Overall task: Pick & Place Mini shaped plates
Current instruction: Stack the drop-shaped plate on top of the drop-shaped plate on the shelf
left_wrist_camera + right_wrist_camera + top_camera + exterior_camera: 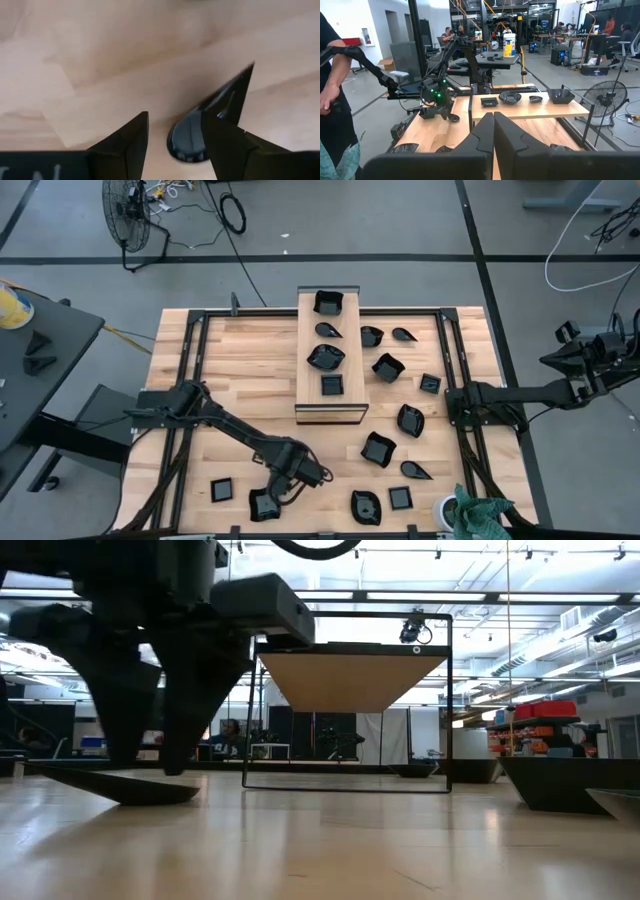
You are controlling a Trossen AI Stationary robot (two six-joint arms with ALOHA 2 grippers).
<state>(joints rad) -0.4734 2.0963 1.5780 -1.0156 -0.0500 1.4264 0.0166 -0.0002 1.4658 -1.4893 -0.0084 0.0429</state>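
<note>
My left gripper (279,491) points down, open, at the table's near left over a black leaf-shaped mini plate (265,504). In the left wrist view one finger (225,145) stands over the plate's hollow (190,140) and the other (127,145) over bare wood outside its rim. In the low view the fingers (175,740) reach down to this plate (120,786), which lies flat on the table. Four more plates sit on the long wooden board (346,406), and several lie scattered right of it. My right gripper (493,118) is shut and held level out past the table's right edge. My left gripper comes at the plate from above with its rounded end's rim (172,142) between the two fingers. Whether either finger touches the plate, I cannot tell.
A small square plate (222,490) lies just left of my left gripper, and another lies to its right along the near edge. A green plant in a white pot sits at the near right corner. A person (332,95) stands beyond the table.
</note>
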